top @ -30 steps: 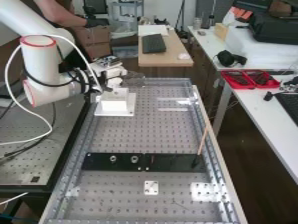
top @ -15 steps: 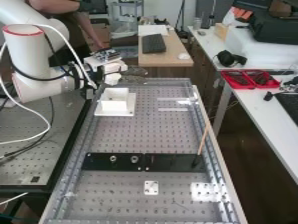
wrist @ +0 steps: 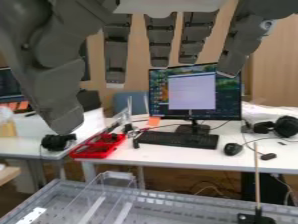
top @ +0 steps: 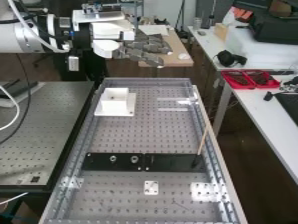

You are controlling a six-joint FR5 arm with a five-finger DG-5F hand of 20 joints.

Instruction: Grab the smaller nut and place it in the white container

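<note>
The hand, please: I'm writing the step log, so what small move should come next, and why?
I'd probably keep the hand clear and check inside the white container before any new grasp. Its fingers look straight and hold nothing, and the larger nut and bearing on the black bar aren't the part asked for.

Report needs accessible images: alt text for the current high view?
Robot hand, fingers straight, in the air near the far end of a perforated metal bench. White container toward that end; nearer the camera, a black bar carries the larger nut and the bearing.
</note>
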